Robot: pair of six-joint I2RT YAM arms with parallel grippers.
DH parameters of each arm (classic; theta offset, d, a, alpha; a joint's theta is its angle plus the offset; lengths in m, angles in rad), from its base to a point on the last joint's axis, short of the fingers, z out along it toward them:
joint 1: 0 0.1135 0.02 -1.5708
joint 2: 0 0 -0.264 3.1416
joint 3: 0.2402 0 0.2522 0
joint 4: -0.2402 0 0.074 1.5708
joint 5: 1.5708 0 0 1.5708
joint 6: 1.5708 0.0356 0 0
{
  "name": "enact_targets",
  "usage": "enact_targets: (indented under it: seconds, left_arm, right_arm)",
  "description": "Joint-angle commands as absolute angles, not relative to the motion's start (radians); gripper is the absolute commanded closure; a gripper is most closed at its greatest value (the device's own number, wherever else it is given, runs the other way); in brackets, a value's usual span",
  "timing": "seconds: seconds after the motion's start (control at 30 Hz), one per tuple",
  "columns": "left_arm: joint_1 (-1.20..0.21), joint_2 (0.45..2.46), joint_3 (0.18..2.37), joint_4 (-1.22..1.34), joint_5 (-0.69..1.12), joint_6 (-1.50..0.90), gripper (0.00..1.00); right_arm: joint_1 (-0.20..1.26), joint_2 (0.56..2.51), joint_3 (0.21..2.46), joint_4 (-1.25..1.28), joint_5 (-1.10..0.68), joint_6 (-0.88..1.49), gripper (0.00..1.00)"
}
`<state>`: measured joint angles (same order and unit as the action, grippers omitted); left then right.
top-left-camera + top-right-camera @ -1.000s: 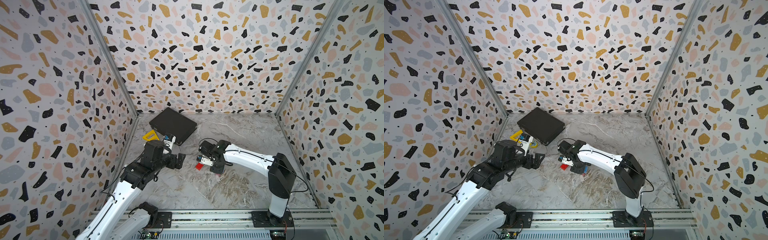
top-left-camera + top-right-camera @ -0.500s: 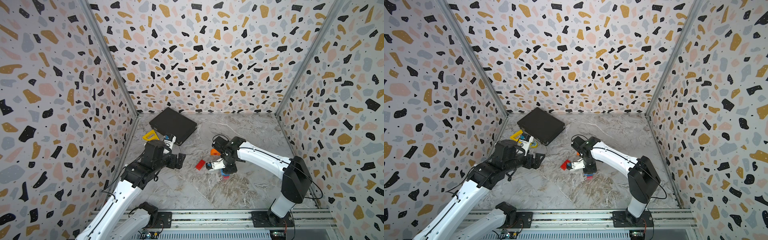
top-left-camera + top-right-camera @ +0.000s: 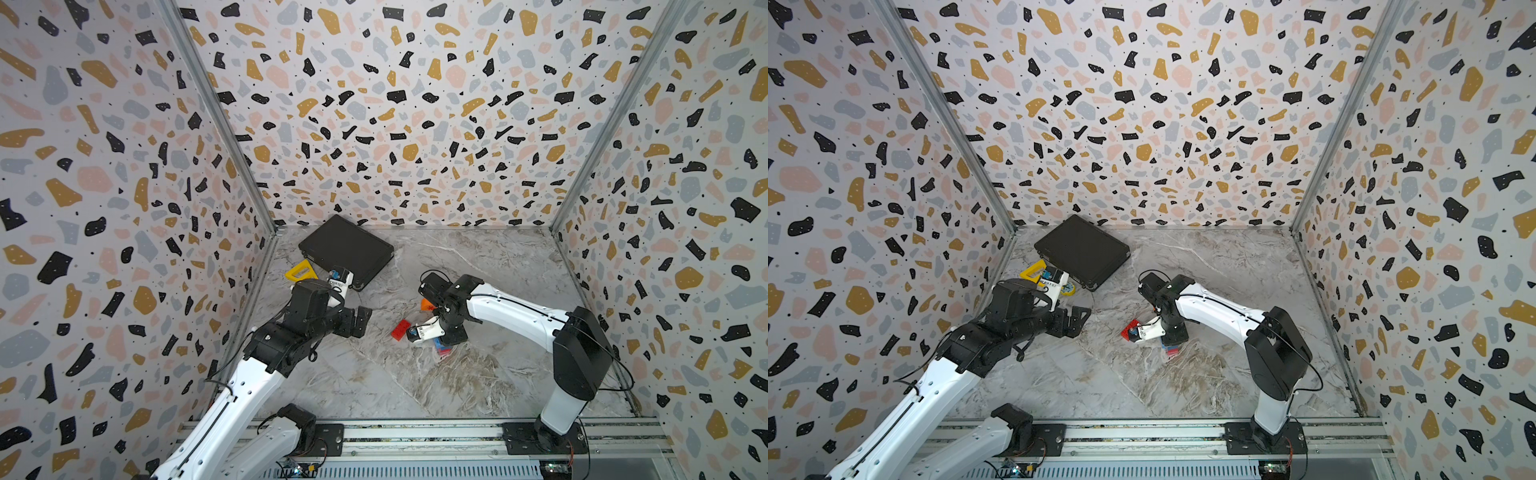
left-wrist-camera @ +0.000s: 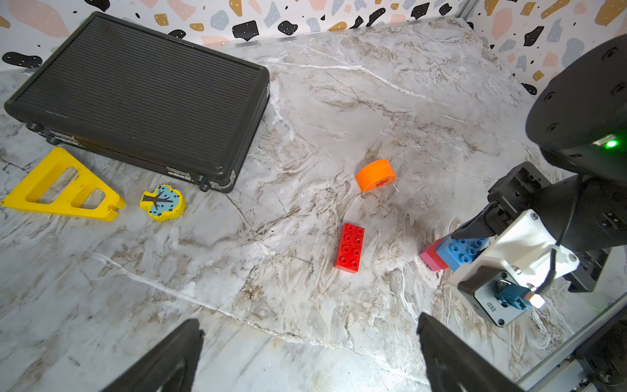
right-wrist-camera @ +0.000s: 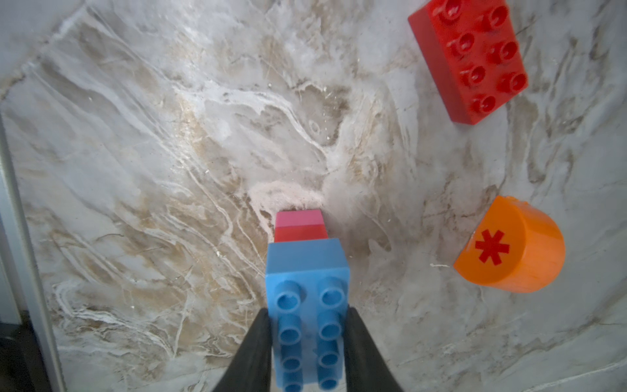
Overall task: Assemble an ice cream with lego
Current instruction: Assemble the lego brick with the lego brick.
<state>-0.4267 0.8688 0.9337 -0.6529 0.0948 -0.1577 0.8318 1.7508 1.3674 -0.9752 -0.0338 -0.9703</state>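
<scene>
My right gripper (image 5: 307, 339) is shut on a long light-blue lego brick (image 5: 307, 305), studs up, fingers on its two long sides. Under the brick's end are a red and a pink square (image 5: 300, 225), the pink one lowest at the marble. In a top view this stack (image 3: 442, 351) peeks out below the right gripper (image 3: 446, 338). A long red brick (image 4: 349, 247) lies loose on the floor, and the orange dome (image 4: 376, 174) with its red asterisk lies beyond it. My left gripper (image 4: 308, 325) is open and empty, hovering left of the bricks.
A black ribbed case (image 4: 142, 91) lies at the back left. In front of it lie a yellow triangular frame (image 4: 64, 188) and a small yellow piece with a tree picture (image 4: 163, 202). Terrazzo walls enclose three sides of the marble floor (image 3: 374, 386).
My right arm has swung right, away from the long red brick, with the blue brick in its grip, uncovering the orange dome. The left arm has not moved.
</scene>
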Motion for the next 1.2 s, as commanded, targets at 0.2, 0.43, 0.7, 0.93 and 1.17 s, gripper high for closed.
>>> enact_targets:
  seconds: [0.2, 0.43, 0.7, 0.93, 1.17]
  left_arm:
    - [-0.422, 0.879, 0.929, -0.628, 0.106, -0.147, 0.0]
    - [-0.422, 0.899, 0.939, -0.643, 0.107, -0.149, 0.0]
    - [-0.422, 0.928, 0.972, -0.685, 0.106, -0.148, 0.01]
    - [-0.422, 0.982, 1.01, -0.736, 0.101, -0.137, 0.0]
    - [-0.436, 1.215, 1.128, -0.862, 0.158, -0.073, 0.0]
  right_arm:
    - [0.856, 1.754, 1.358, -0.986, -0.016, -0.963, 0.69]
    - [0.868, 1.764, 1.373, -0.997, 0.01, -0.922, 0.57]
    - [0.873, 1.731, 1.4, -1.0, 0.01, -0.889, 0.48]
    - [0.877, 1.589, 1.444, -1.011, 0.014, -0.813, 0.49]
    - [0.876, 1.399, 1.42, -0.978, 0.061, -0.611, 0.51]
